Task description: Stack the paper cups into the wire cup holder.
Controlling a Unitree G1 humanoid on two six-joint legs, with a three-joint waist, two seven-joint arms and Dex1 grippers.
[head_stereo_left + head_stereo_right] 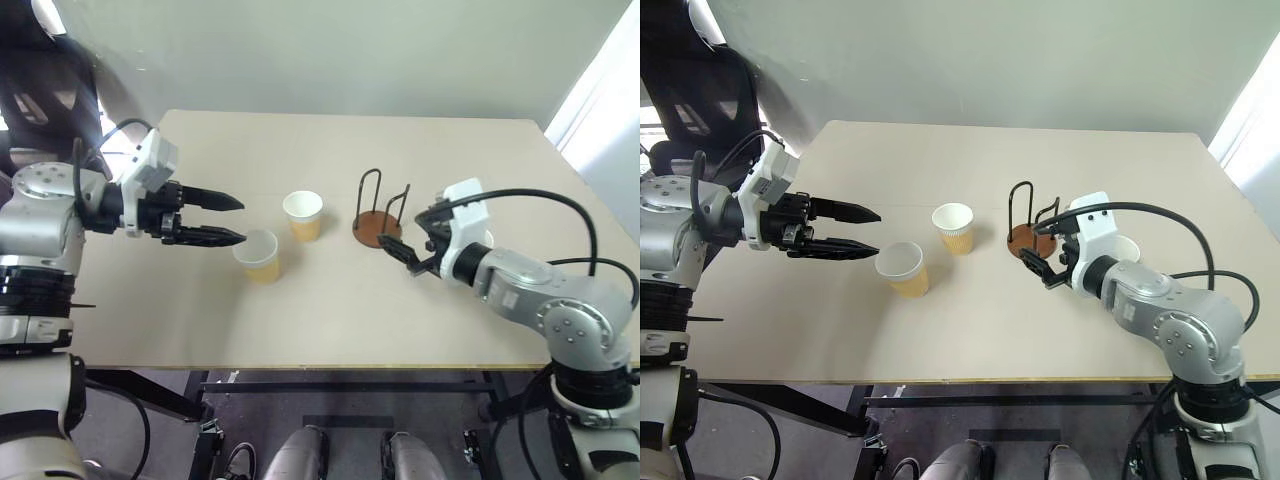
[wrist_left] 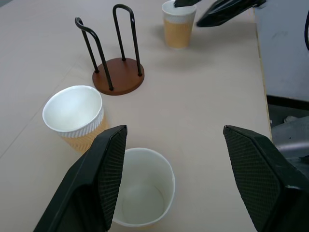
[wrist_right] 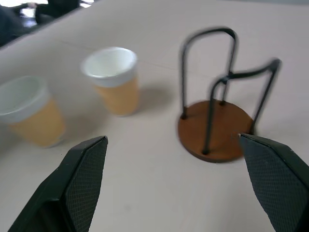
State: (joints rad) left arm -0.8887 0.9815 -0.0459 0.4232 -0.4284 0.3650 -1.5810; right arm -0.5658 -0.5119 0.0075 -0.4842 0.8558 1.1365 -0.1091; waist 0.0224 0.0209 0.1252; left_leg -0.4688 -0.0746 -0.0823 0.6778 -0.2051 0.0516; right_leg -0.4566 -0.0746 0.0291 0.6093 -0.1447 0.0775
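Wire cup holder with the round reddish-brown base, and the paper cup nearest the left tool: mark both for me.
Wire cup holder with round reddish-brown base (image 1: 378, 229): left eye view, on the bare disc base.
Tan-and-white paper cup nearest the left tool (image 1: 259, 257): left eye view, on its outer wall below the rim.

Left tool (image 1: 232, 219) and right tool (image 1: 405, 256) both gape wide, empty.

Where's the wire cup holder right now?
The wire cup holder stands empty on the table, right of centre in the head views, between the middle paper cup and the open right gripper.
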